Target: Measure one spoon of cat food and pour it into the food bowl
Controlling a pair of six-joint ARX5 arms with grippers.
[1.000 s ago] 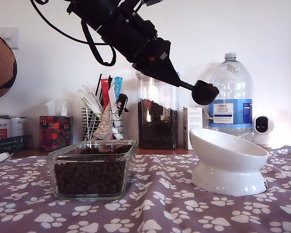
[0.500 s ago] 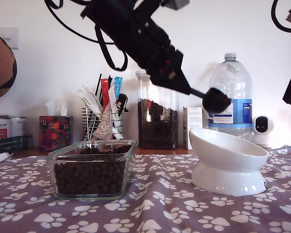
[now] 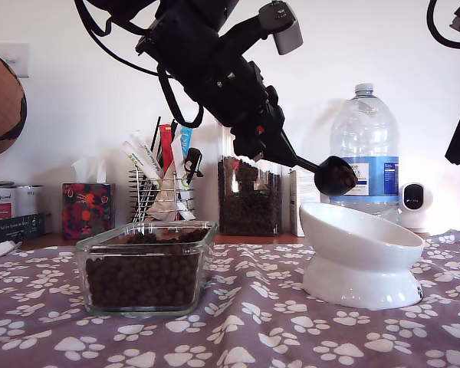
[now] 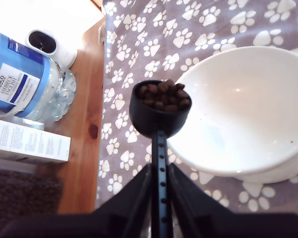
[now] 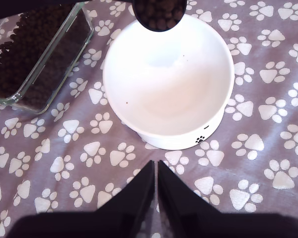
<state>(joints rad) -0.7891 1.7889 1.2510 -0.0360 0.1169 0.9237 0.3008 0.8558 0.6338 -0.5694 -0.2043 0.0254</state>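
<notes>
My first pincer (image 4: 160, 186) pinches the spoon (image 4: 159, 130) by its thin black handle, jaws pressed on it from both sides. The first wrist view shows the cup heaped with cat food (image 4: 164, 94) and sitting over the rim of the food bowl (image 4: 248, 114), near its high side; the bowl's inside looks bare apart from a few dark specks. The exterior view adds height: spoon cup (image 3: 336, 175) hangs above the bowl (image 3: 360, 257), clear of the rim, handle sloping up into the arm, which comes in from that view's upper left. My second pincer (image 5: 155, 191) has its fingers pressed together with nothing between them, aimed down over the paw-print cloth (image 5: 79, 163) just beside the bowl's pedestal; its view catches the spoon cup (image 5: 159, 14) over the far rim and a clear glass dish (image 5: 35, 59) of kibble beside the bowl. The exterior view shows the background: a tall kibble jar (image 3: 249, 192), a water bottle (image 3: 364, 149) and a pen holder (image 3: 162, 180) behind the desk's cloth.
</notes>
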